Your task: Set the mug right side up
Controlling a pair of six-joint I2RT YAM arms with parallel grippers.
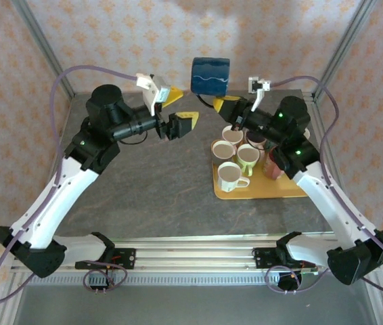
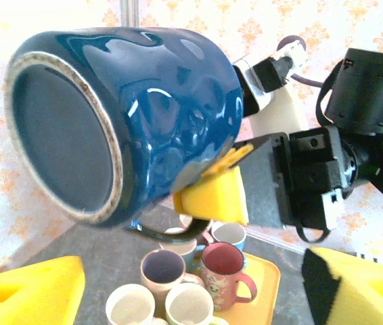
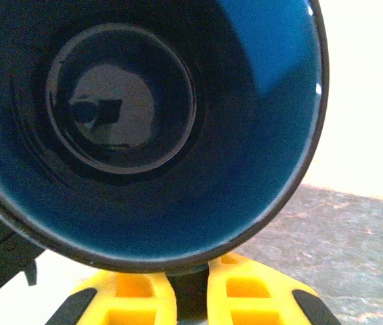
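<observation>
We are holding the blue mug [image 1: 210, 74] aloft on its side near the back wall, our right gripper [image 1: 227, 103] clenching its handle while our left gripper [image 1: 178, 112] is hanging released beside it. We are judging ourselves mid-turn: next comes rolling the wrist until the mouth faces up, then lowering onto bare table [image 1: 151, 183] left of the crowded tray [image 1: 259, 193].

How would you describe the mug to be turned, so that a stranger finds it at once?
Look at the far side of the grey table, behind the yellow tray of cups. There the right gripper holds the blue mug in the air, on its side. It alone is dark glossy blue and off the tray.
</observation>
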